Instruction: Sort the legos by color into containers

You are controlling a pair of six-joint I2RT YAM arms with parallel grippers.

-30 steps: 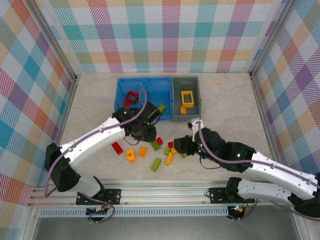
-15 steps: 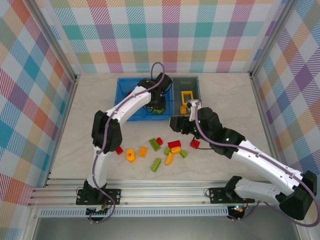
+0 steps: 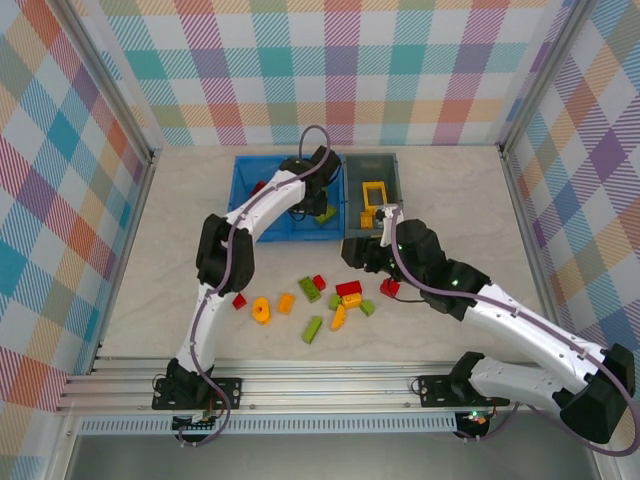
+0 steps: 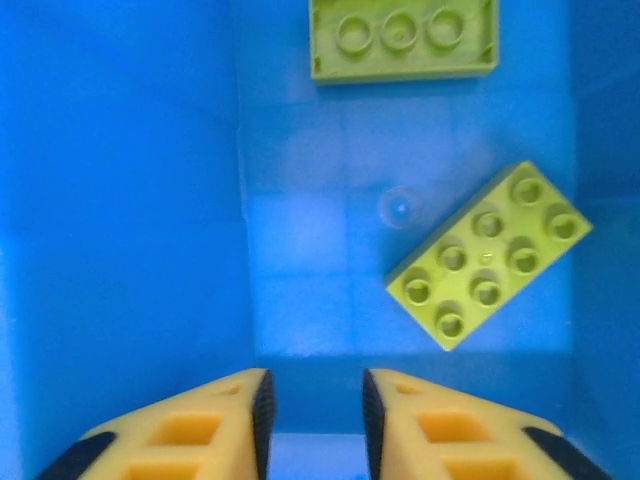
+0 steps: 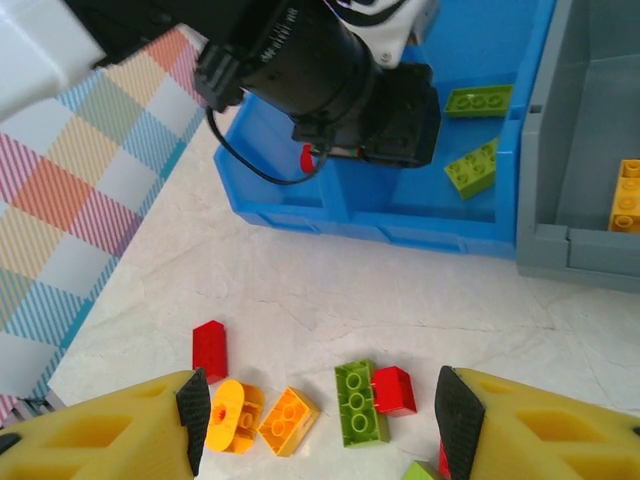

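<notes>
Three views, you check.
Top: left gripper (image 3: 312, 207) over blue bin (image 3: 238, 195) right compartment; right gripper (image 3: 352, 258) by grey bin (image 3: 395, 200) near edge; loose legos (image 3: 312, 292) mid-table.
Left wrist: jaws apart, empty; lime bricks (image 4: 488, 255) below, so green's slot.
Right wrist: jaws wide, empty, over loose legos. Likely your next pick.

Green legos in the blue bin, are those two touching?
Apart. Left wrist view shows blue bin floor between the upper green lego and the tilted green lego.
</notes>
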